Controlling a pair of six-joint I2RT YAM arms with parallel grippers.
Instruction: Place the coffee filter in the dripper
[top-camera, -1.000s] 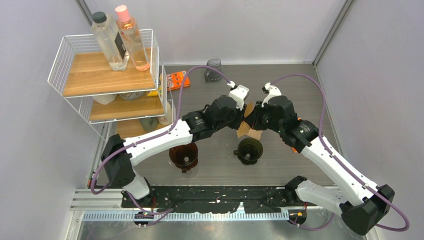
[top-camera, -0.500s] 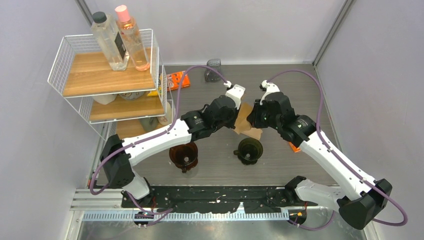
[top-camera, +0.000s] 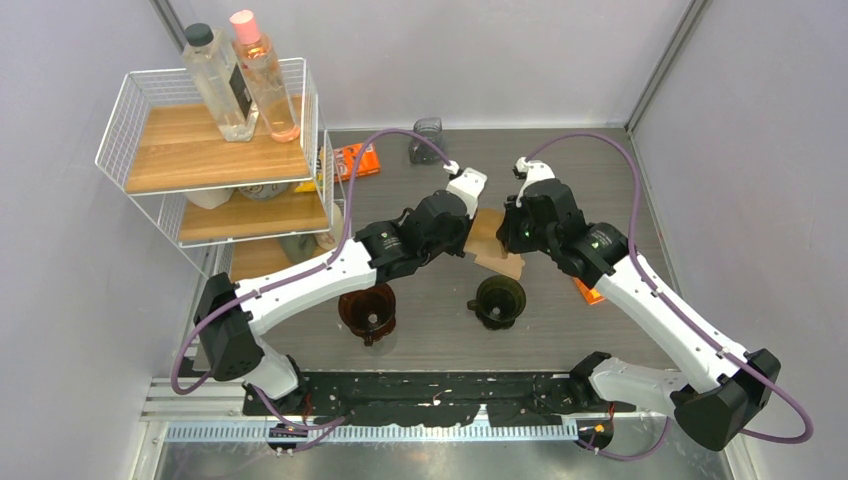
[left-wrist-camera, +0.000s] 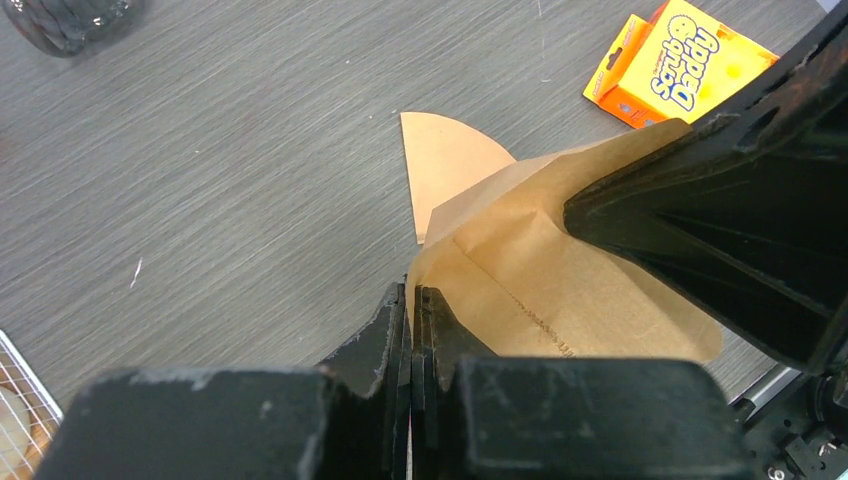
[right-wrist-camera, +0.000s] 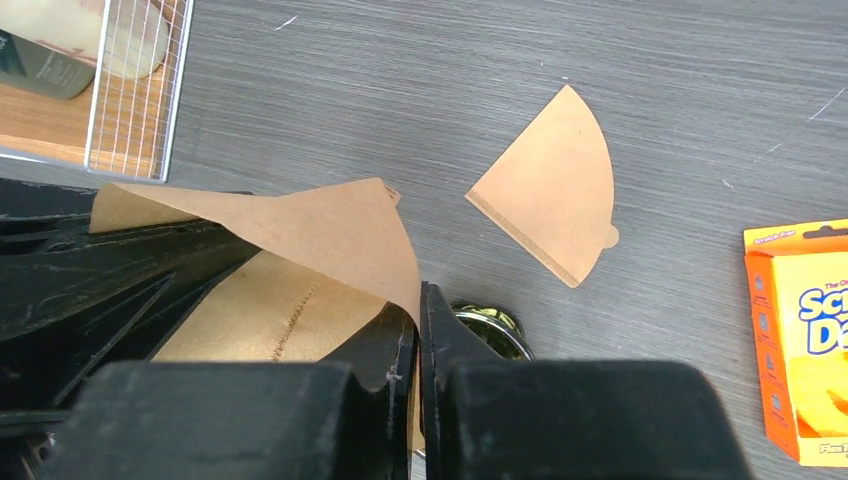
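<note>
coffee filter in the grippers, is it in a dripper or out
Out. The left gripper and right gripper pinch the coffee filter in mid-air; the green dripper and brown dripper hold no paper.

Grey wood-grain table — pale lilac walls

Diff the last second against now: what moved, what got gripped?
The left gripper closed on the coffee filter, which the right gripper already pinched. Both arms held it nearly still. Unchanged: the amber dripper, the dark dripper and the spare filter lying flat on the table.
</note>
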